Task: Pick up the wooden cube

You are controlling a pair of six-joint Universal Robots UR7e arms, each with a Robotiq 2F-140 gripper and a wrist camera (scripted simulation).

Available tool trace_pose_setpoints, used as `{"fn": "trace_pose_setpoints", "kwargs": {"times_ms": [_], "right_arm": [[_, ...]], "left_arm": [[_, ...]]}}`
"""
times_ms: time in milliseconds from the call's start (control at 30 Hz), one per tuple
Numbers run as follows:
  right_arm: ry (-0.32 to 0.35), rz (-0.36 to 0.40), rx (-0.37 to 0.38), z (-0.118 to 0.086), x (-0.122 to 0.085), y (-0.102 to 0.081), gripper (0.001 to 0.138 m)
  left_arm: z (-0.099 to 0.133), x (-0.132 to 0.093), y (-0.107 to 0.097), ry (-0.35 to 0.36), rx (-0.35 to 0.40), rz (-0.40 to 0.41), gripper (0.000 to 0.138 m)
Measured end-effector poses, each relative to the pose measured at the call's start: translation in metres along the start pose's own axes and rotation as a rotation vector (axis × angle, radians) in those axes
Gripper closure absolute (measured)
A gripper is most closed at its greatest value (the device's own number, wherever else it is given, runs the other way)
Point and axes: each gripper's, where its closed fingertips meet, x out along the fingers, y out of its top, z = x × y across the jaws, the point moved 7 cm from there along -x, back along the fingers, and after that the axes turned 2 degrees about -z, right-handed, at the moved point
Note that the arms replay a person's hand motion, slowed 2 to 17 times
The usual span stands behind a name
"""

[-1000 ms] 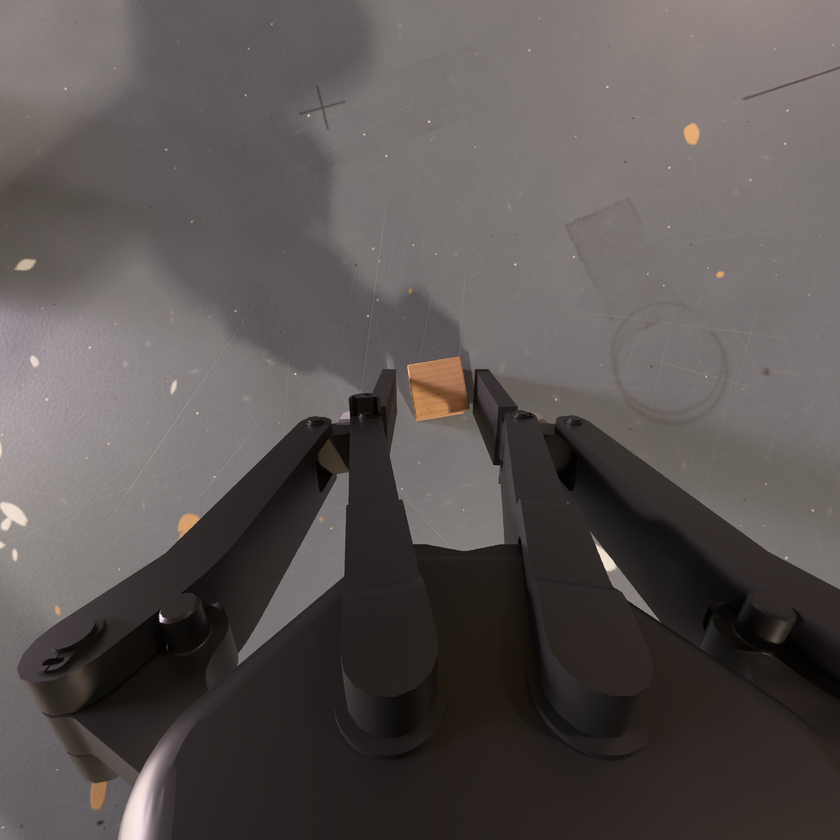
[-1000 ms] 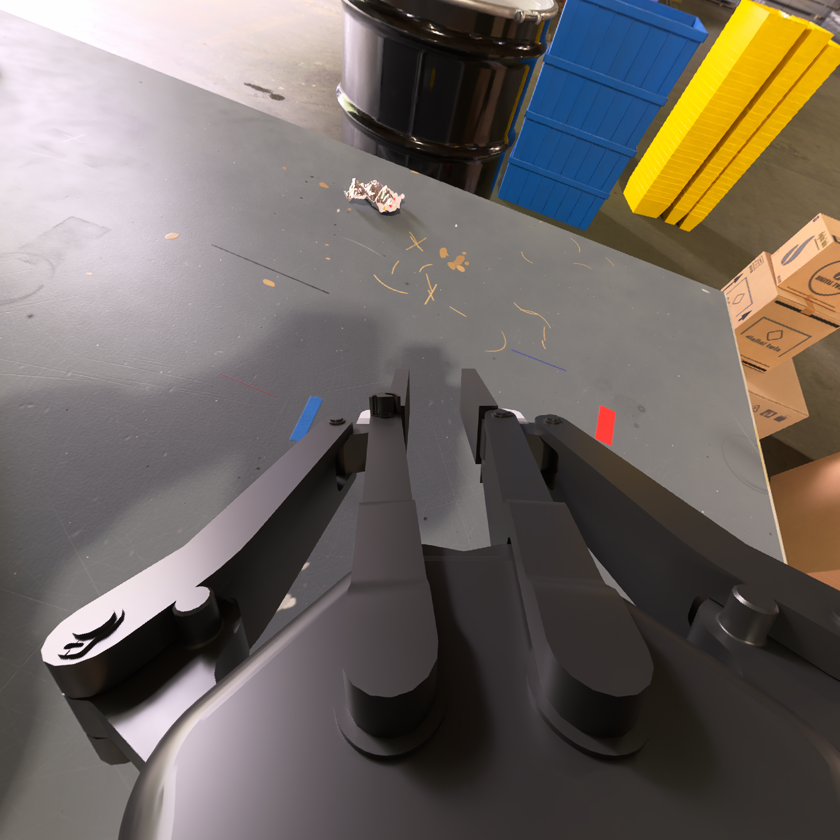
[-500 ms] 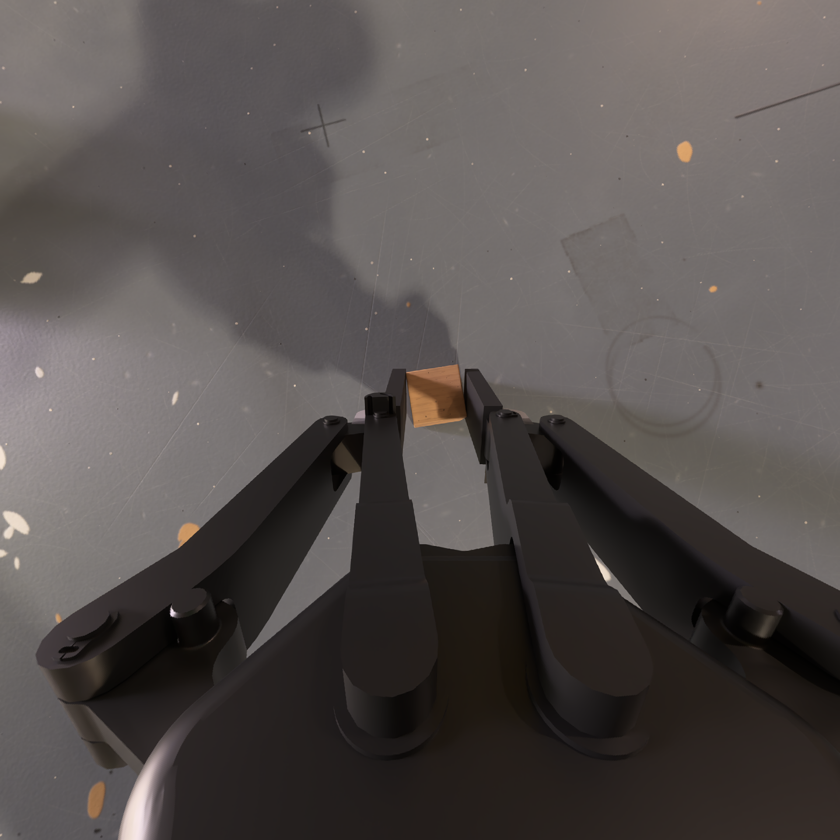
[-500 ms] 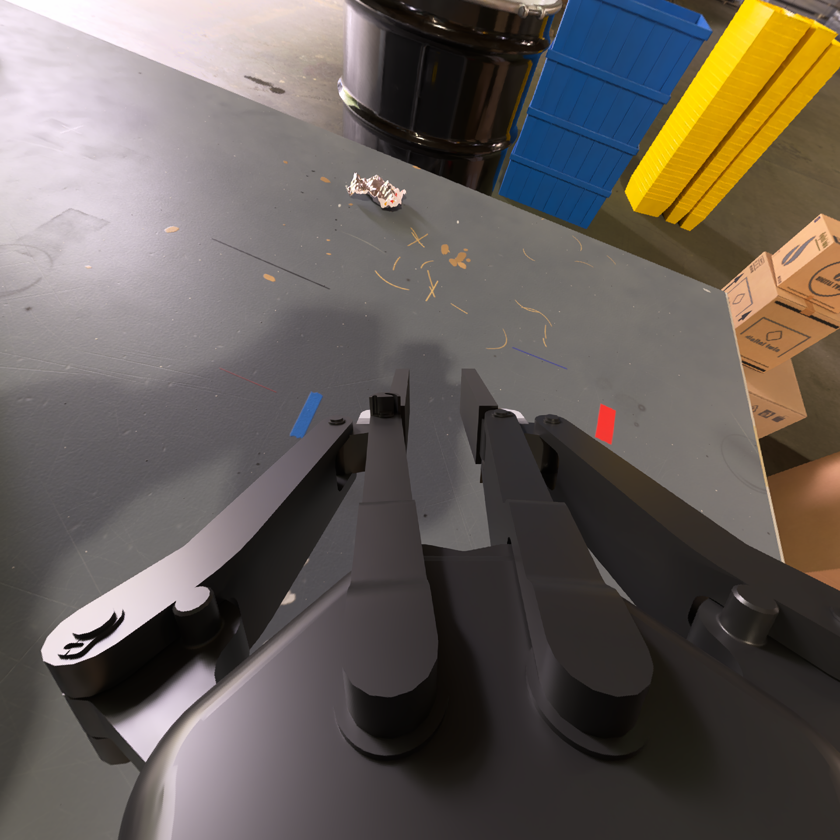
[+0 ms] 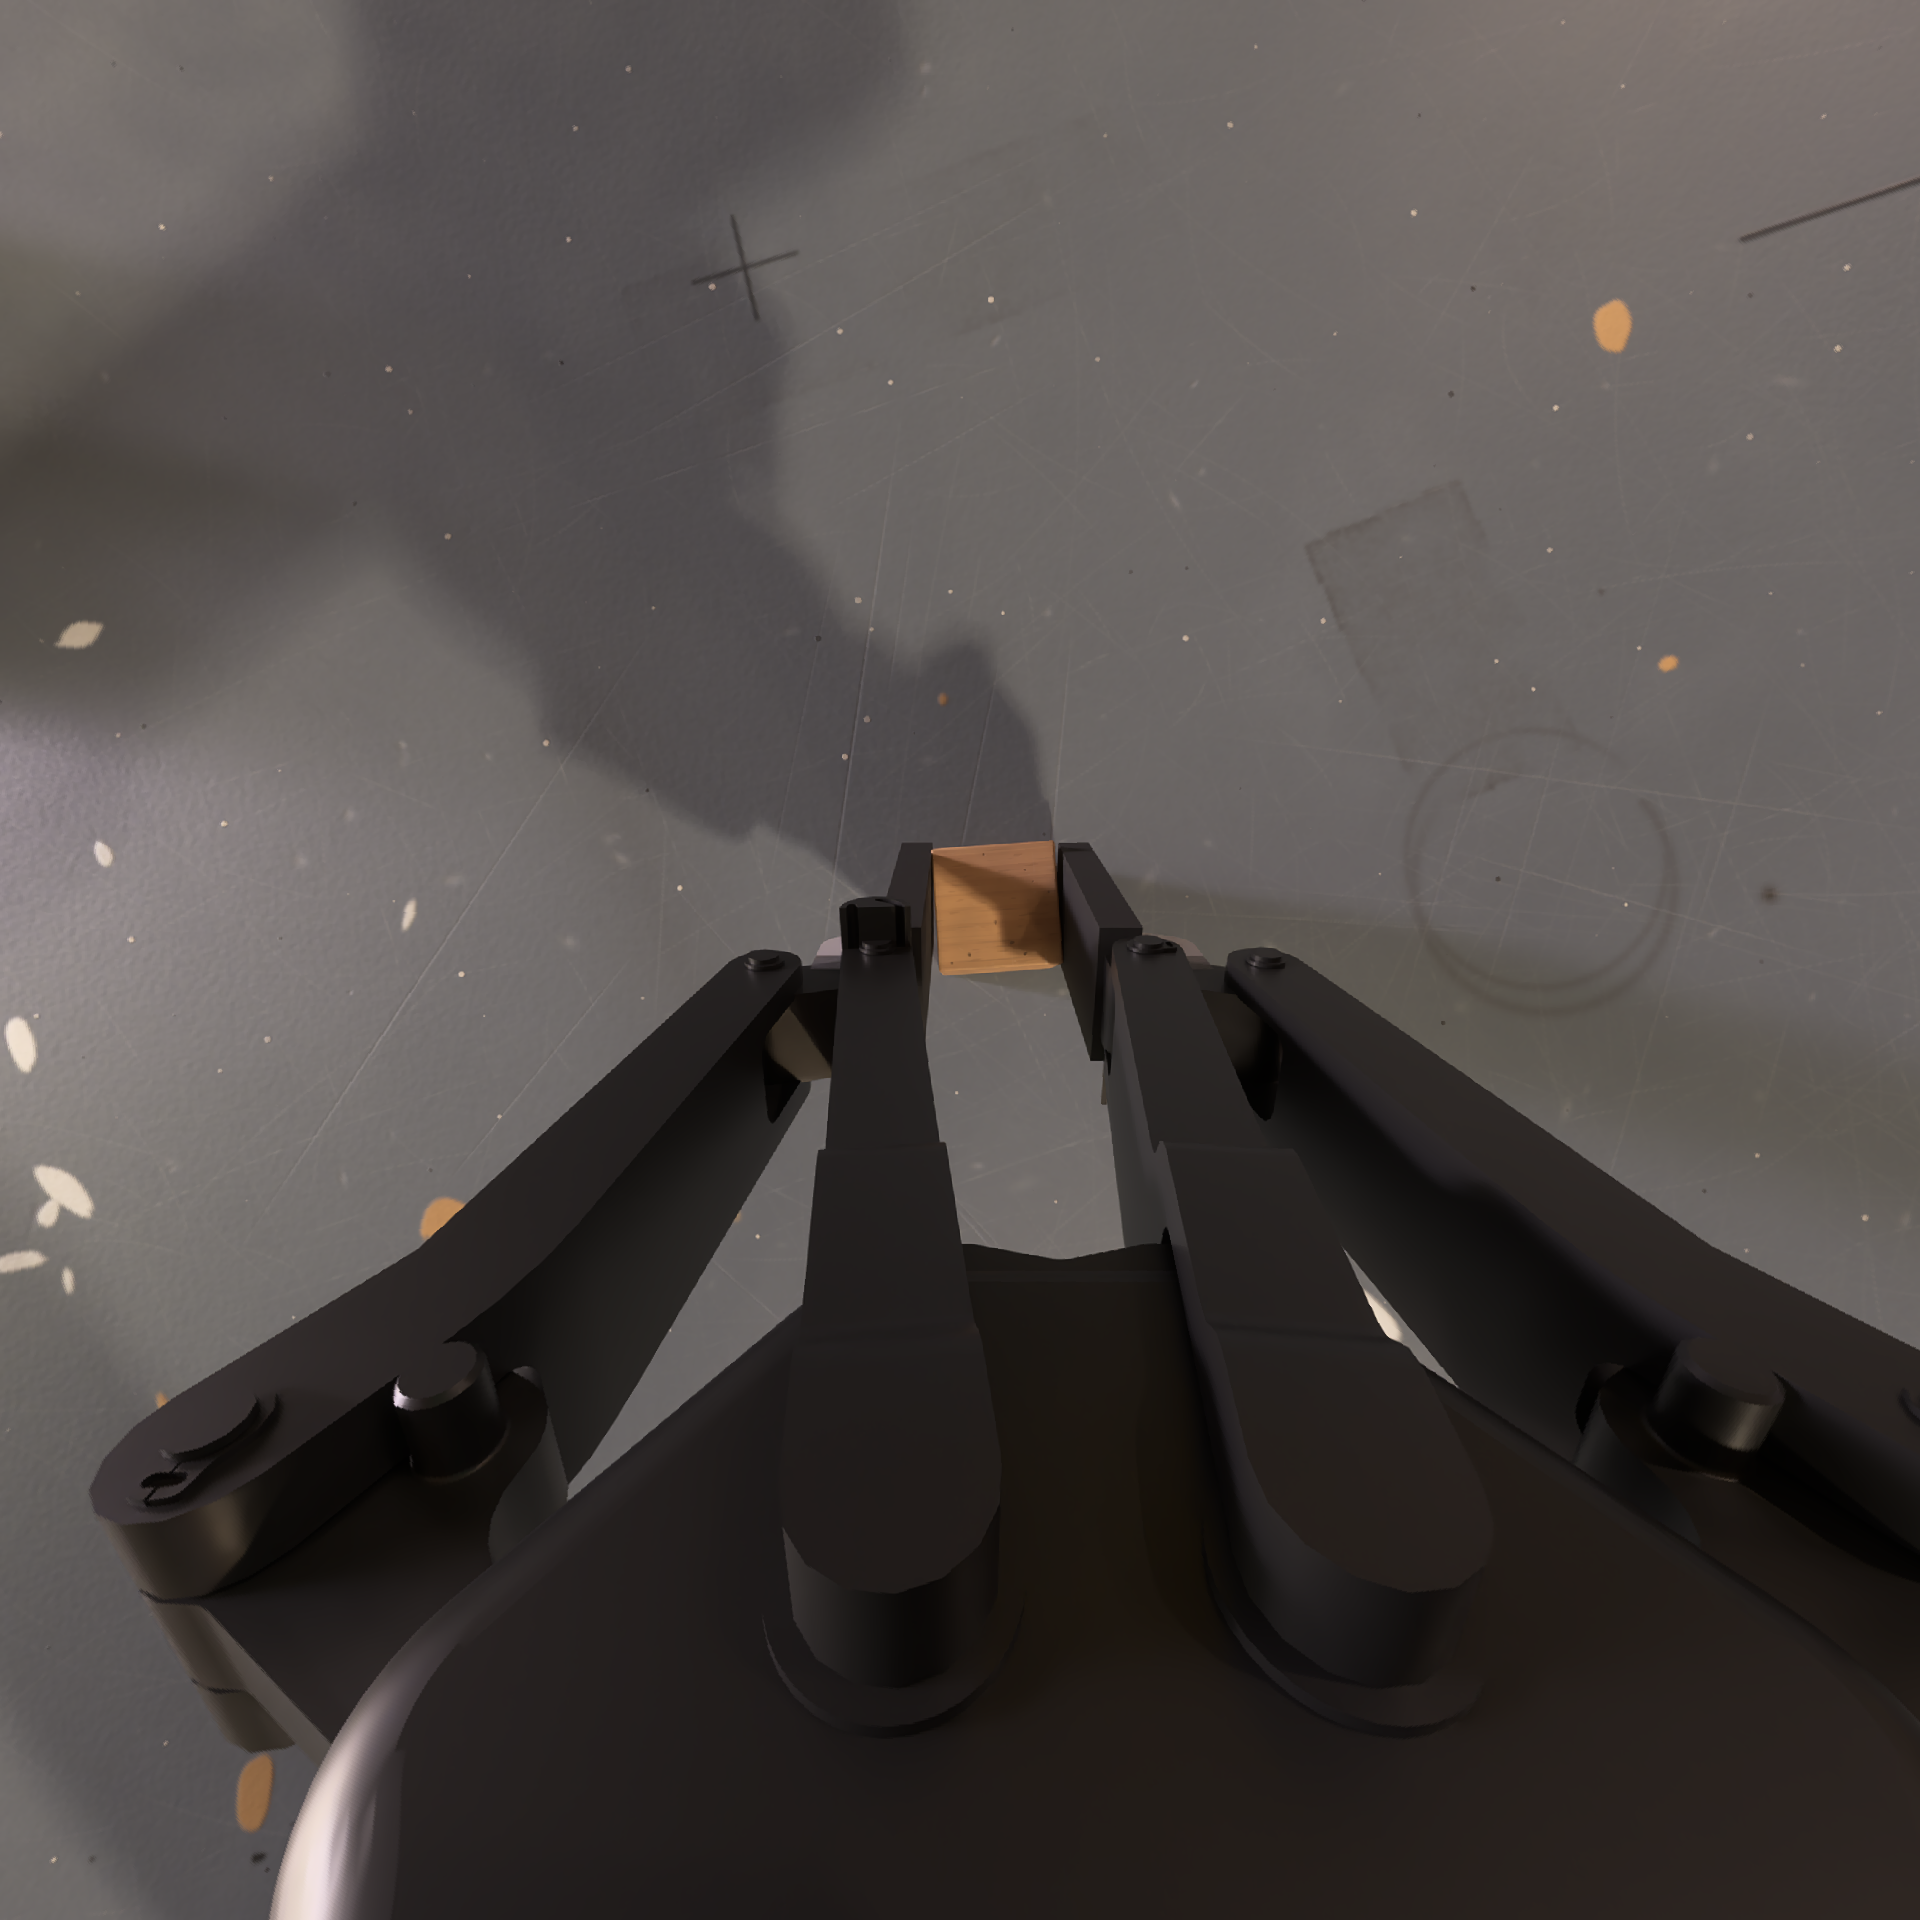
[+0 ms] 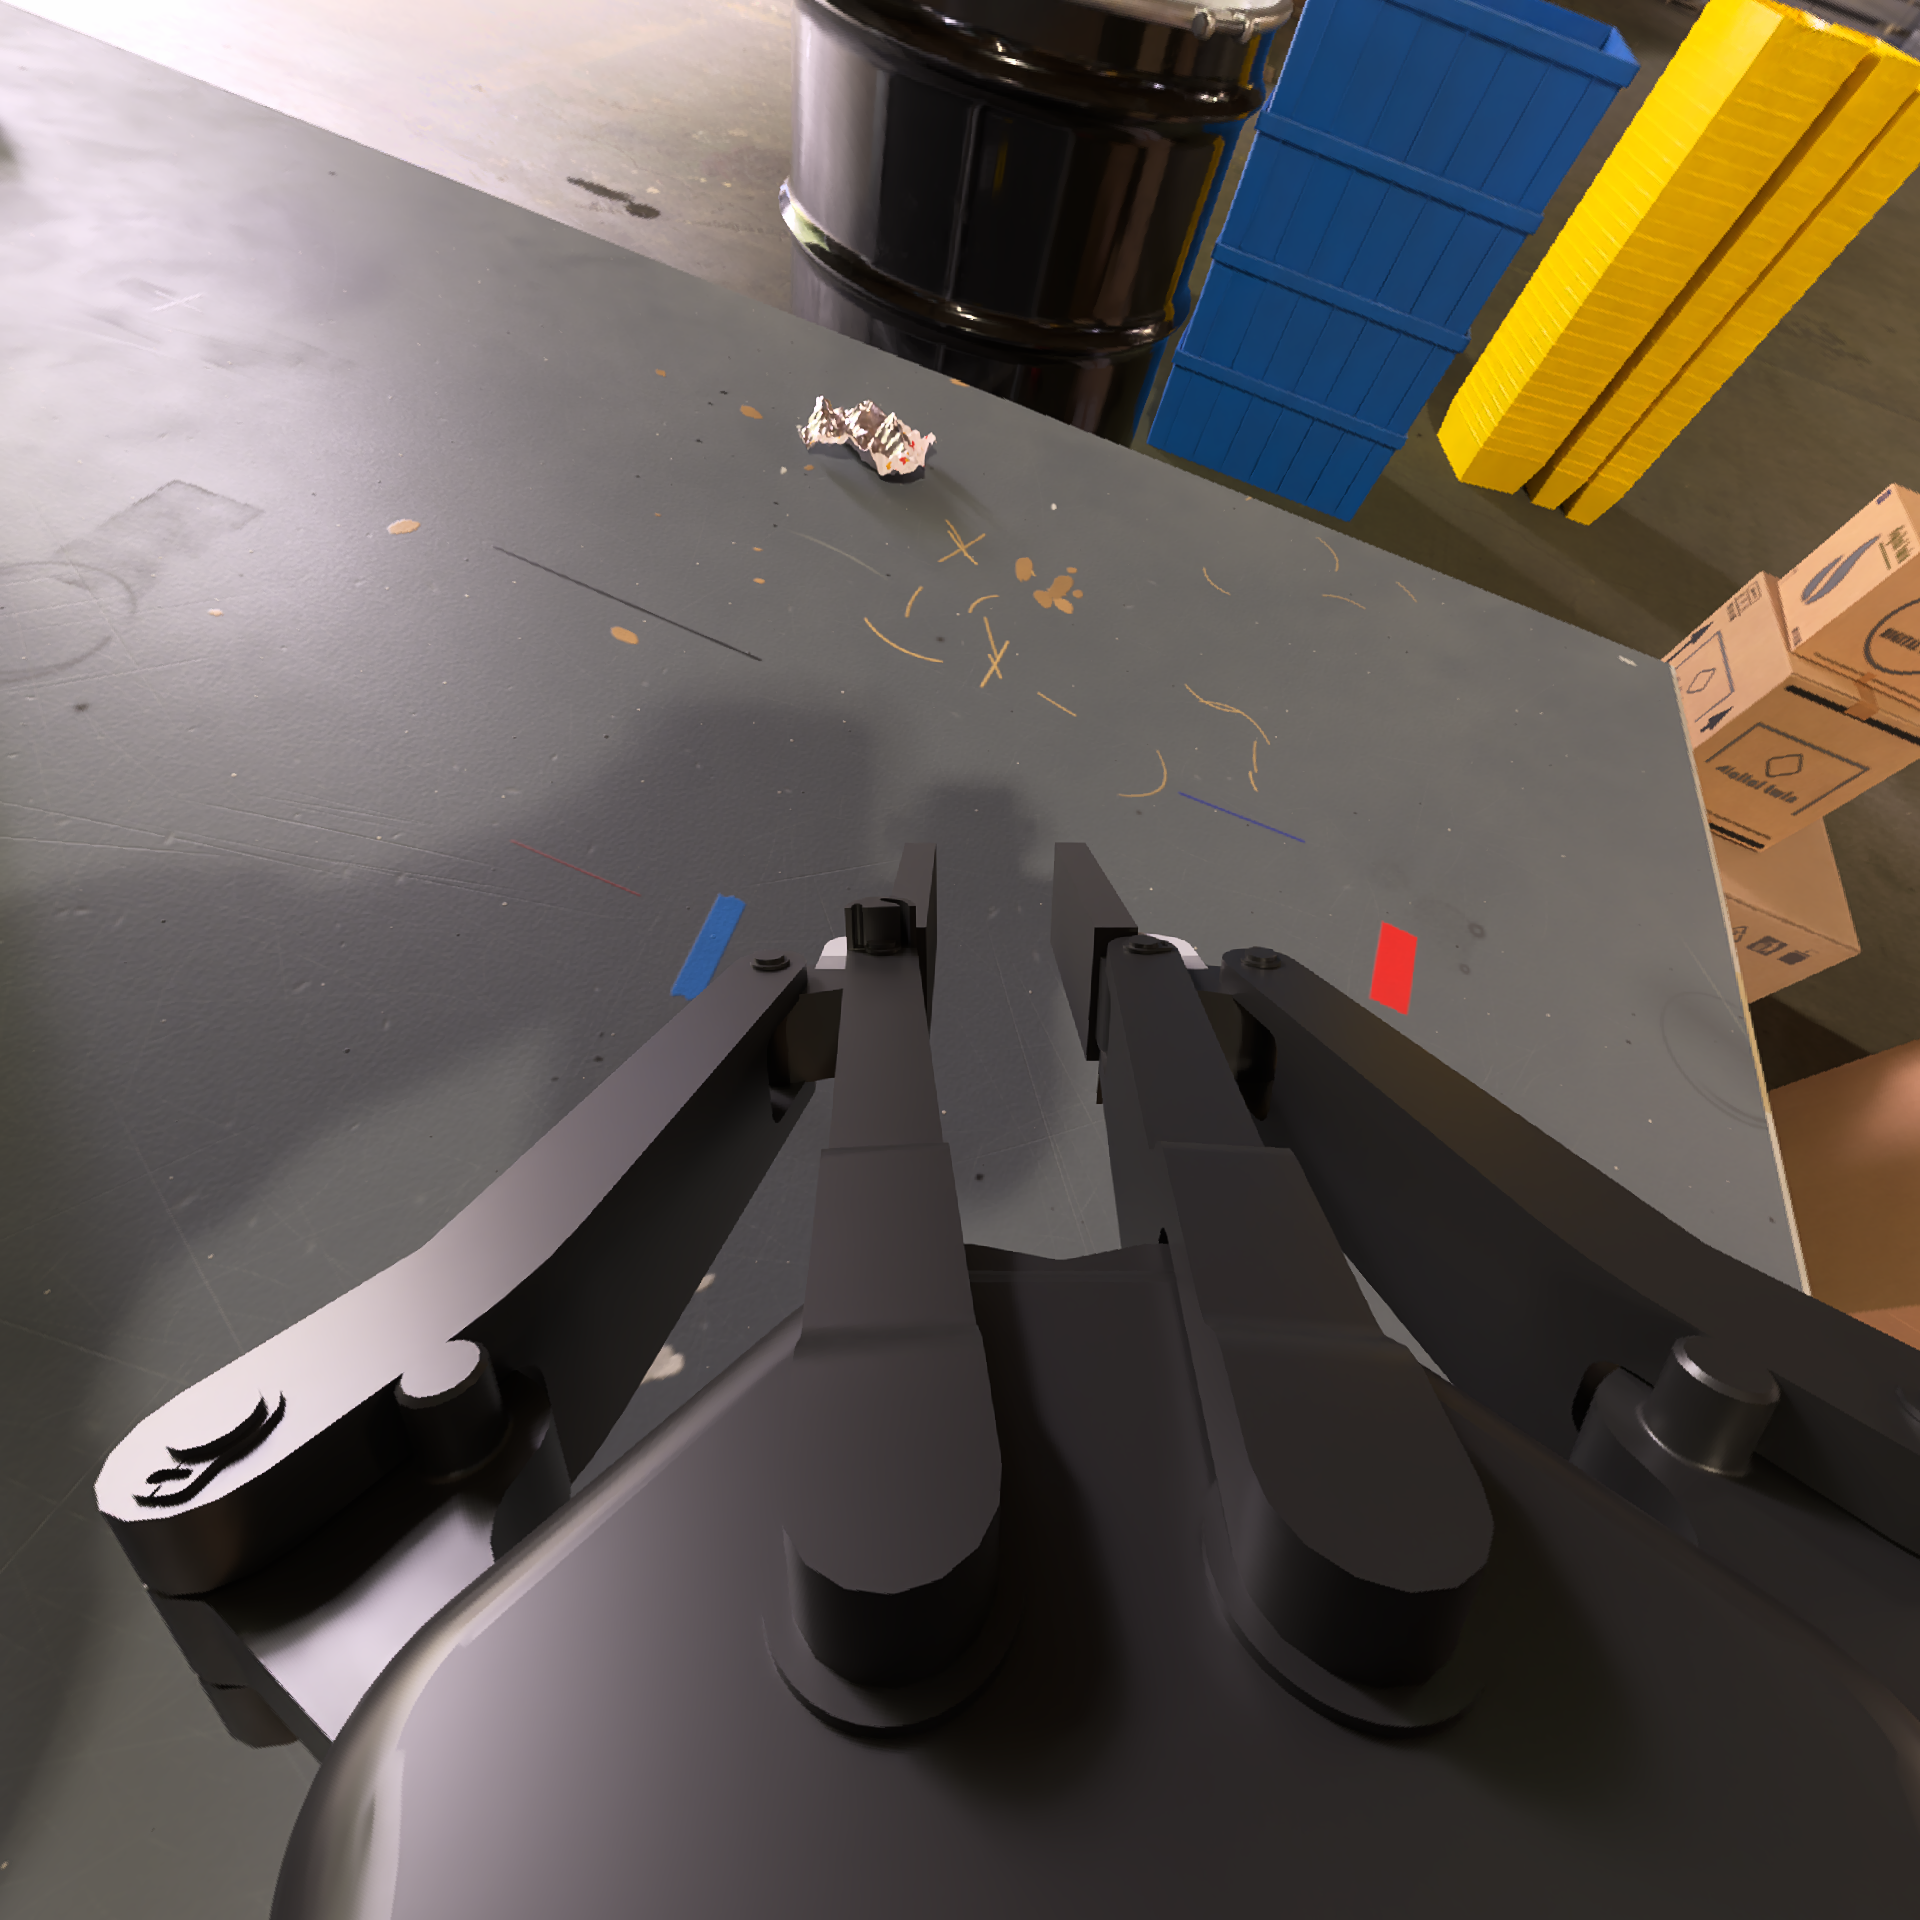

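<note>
Cube (image 5: 995, 906) clamped between the left gripper (image 5: 994, 902) fingertips, both fingers (image 5: 914, 894) pressed flat on its sides, over the grey tabletop (image 5: 1351, 416). Right gripper (image 6: 992, 894) fingers (image 6: 1081, 883) parted by a narrow gap, holding nothing, above bare tabletop (image 6: 312, 727). Blue tape (image 6: 709, 945) just left of those fingers, red tape (image 6: 1393, 966) to their right. Printed cartons (image 6: 1808, 727) far right, markings left unread.

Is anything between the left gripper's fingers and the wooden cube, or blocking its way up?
Nothing visible. The left gripper has its fingers flush against both sides of the wooden cube, no gap showing. The table around it holds only flecks and marks. Space overhead is out of view.
</note>
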Motion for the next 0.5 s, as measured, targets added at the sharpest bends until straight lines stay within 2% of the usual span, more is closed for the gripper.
{"fn": "trace_pose_setpoints", "kwargs": {"times_ms": [500], "right_arm": [[0.012,-0.002,-0.018,-0.0059,0.0001,0.0006,0.109]], "left_arm": [[0.0012,0.0016,0.0026,0.024,0.03,-0.001,0.108]]}}
